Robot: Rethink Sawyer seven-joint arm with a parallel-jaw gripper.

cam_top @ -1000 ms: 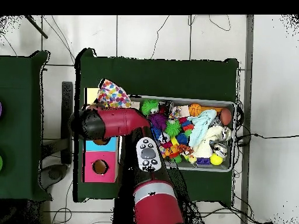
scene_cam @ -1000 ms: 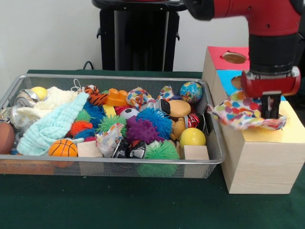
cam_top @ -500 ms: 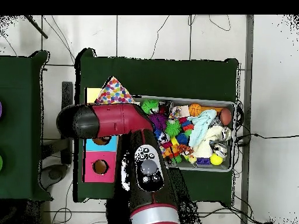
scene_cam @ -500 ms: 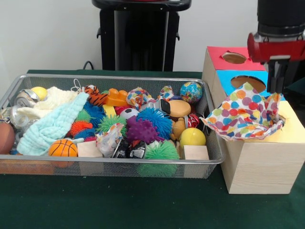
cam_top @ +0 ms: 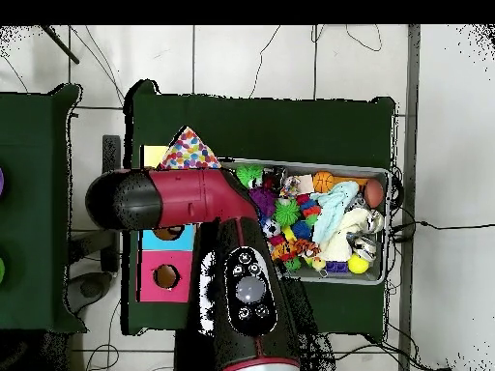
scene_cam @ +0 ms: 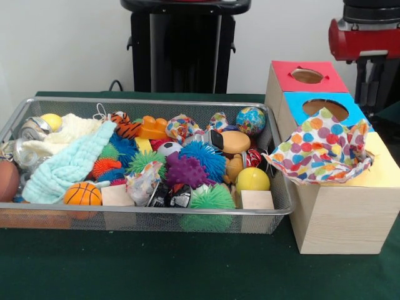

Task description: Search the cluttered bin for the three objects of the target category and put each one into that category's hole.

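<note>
A polka-dot cloth [scene_cam: 322, 153] lies crumpled on the yellow top of the wooden box [scene_cam: 340, 215], covering the hole there and hanging slightly over the edge toward the bin. From above, the same cloth [cam_top: 189, 152] peeks out past the red arm [cam_top: 184, 198]. My gripper [scene_cam: 374, 94] hangs well above the box's blue section, open, with nothing between its black fingers. The wire bin [scene_cam: 156, 211] still holds a mint towel [scene_cam: 69, 165] and a cream cloth [scene_cam: 65, 128] at its left end.
The box also has a red hole section [scene_cam: 307, 75] and a blue one [scene_cam: 328, 107]. Balls, spiky toys, wooden blocks and crushed cans fill the bin. In the overhead view the arm covers part of the box's yellow and blue sections and part of the bin [cam_top: 377, 275].
The gripper let go of the polka-dot cloth and rose straight up off the box. The cloth stayed spread on the yellow top. From above, the arm looks slightly bigger.
</note>
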